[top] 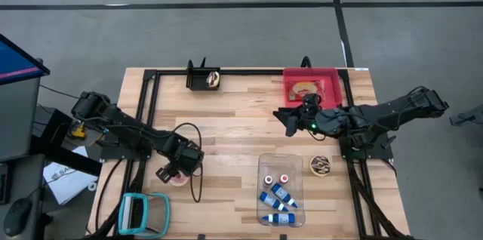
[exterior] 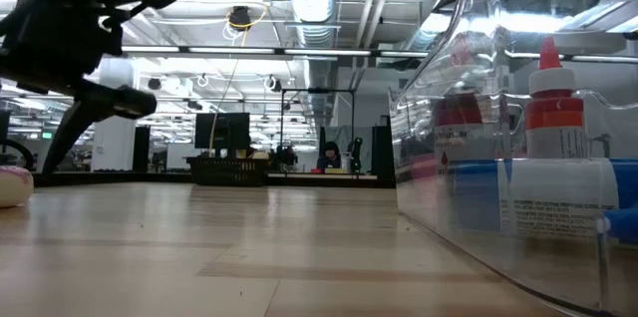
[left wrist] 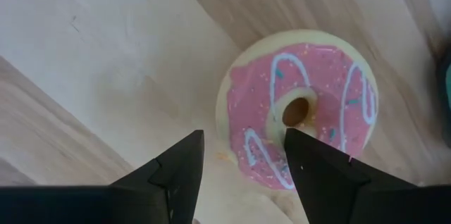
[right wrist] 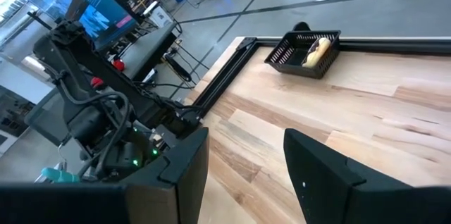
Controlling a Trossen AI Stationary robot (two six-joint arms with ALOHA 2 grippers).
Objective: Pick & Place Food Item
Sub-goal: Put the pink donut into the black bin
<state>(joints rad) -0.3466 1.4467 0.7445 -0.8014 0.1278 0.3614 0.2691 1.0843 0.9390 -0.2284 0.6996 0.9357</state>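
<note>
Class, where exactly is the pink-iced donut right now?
In the high view the pink-iced donut lies on the table's left half, under the open left gripper, just above the teal basket.

No words or numbers can be read in any of the pictures. In the low view, at the right side of the frame, a bottle (exterior: 554, 172) with a red cap has a white label, but its print is too small and blurry to read. In the high view, at the lower middle of the frame, the small bottles in the clear box (top: 280, 191) have labels that are too tiny to read. The screen (right wrist: 95, 14) at the upper left of the right wrist view shows only colours.
</note>
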